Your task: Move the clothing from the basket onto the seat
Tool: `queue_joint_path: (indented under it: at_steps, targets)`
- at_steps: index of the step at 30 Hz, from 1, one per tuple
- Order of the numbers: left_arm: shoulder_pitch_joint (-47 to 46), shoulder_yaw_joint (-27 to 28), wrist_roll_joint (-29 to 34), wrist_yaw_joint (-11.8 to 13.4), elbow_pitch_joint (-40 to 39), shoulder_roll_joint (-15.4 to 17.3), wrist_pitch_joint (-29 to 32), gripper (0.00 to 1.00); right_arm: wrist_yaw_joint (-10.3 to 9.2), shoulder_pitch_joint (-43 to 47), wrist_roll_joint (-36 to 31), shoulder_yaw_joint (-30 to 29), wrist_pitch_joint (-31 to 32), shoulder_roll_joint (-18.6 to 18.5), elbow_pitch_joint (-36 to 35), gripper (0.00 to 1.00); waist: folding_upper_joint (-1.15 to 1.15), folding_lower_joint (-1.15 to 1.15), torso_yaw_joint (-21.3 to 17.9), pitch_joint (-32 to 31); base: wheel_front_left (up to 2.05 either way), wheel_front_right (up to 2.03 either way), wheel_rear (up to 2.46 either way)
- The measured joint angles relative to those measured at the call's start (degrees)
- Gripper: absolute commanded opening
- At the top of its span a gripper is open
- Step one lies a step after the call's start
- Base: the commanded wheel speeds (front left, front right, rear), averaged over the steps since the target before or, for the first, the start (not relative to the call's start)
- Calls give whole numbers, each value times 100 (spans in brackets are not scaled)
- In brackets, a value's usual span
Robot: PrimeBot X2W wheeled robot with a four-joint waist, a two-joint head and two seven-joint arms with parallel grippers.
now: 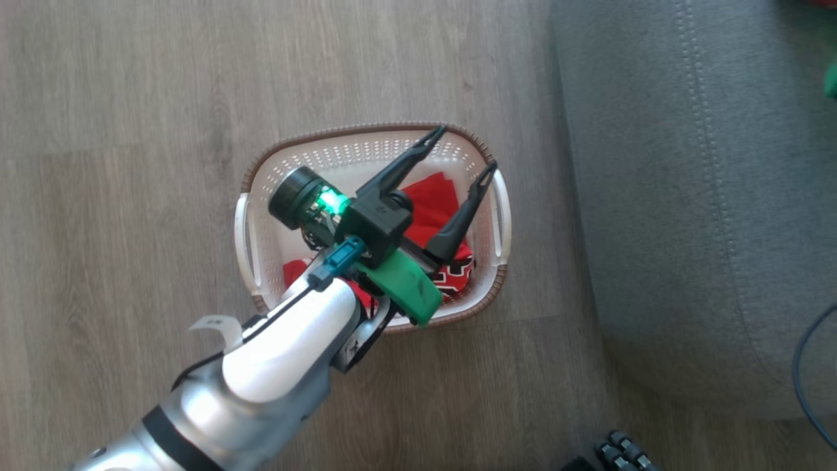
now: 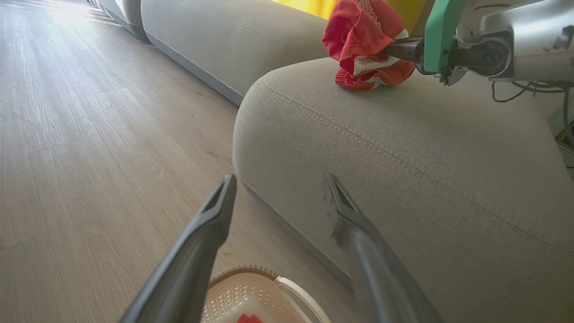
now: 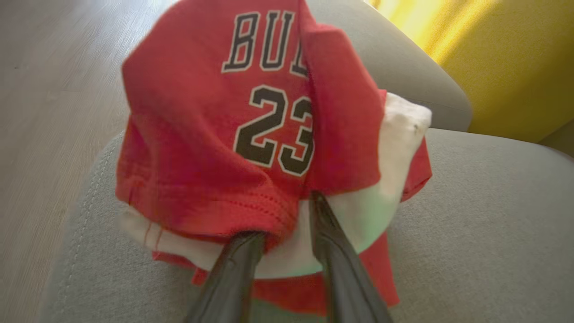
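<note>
The cream basket point(image 1: 261, 171) stands on the floor beside the grey seat point(image 1: 686, 196) and holds crumpled red clothing point(image 1: 431, 196). My left gripper point(image 1: 465, 149) hovers open over the basket with nothing between its fingers; its wrist view looks past the basket's corner point(image 2: 251, 287) at the seat point(image 2: 403, 157). On the seat cushion point(image 3: 493, 224) lies a red number 23 jersey point(image 3: 202, 134), bunched and draped over my right gripper point(image 3: 287, 215). Its fingers stand parted with their tips hidden under the cloth. The left wrist view has that jersey point(image 2: 358, 36) at my right gripper point(image 2: 388, 50).
Wooden floor point(image 1: 131, 196) lies open to the left of the basket and behind it. A black cable point(image 1: 804, 366) hangs by the seat's near corner. Small dark parts point(image 1: 621, 451) sit at the bottom edge. A yellow cushion point(image 3: 515, 58) rests behind the seat.
</note>
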Motion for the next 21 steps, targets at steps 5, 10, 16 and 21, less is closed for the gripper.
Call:
queue_joint_path:
  at_steps: [5,10,16,21]
  targets:
    - [1,53,-93,59,-2,59,-1,100,0,128,196,358,0,127,-255,100,0,0,-106,-109,0,0,0]
    - [15,123,-152,153,-21,159,-9,100,0,620,700,816,0,155,-566,100,0,0,-205,-279,0,0,0]
    - [182,213,-293,209,-26,194,-91,100,0,1146,1432,1432,0,146,-1088,100,0,0,-286,-581,0,0,0]
    - [425,264,-444,265,12,226,-205,100,0,1602,1864,1896,0,93,-1472,100,0,0,-295,-918,0,0,0]
